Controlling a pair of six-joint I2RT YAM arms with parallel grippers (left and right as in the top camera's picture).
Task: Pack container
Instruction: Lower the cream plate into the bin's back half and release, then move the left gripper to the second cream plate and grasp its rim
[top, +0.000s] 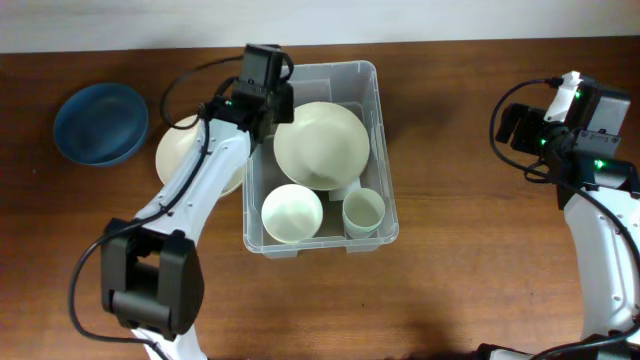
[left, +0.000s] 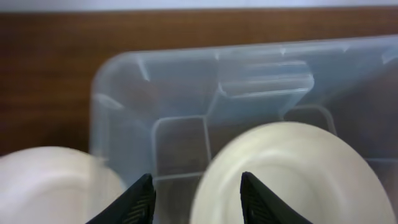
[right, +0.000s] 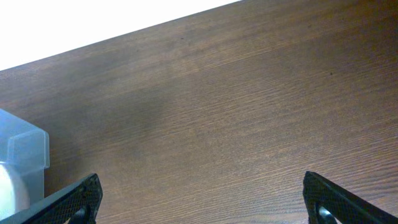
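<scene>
The clear plastic container (top: 384, 150) stands at the middle of the table. It holds a large cream bowl (top: 322, 145), a smaller cream bowl (top: 292, 213) and a cream cup (top: 363, 211). My left gripper (top: 268, 112) hangs over the container's left back part. In the left wrist view its fingers (left: 196, 199) are open, with the left rim of the large bowl (left: 292, 168) between them and the container's far wall (left: 249, 68) beyond. My right gripper (top: 512, 125) is wide open and empty (right: 202, 199) over bare wood, well to the right of the container (right: 25, 149).
A cream bowl (top: 185, 150) lies on the table against the container's left side, partly under my left arm; it also shows in the left wrist view (left: 50, 180). A blue bowl (top: 100, 122) sits at the far left. The table's back edge runs along the top.
</scene>
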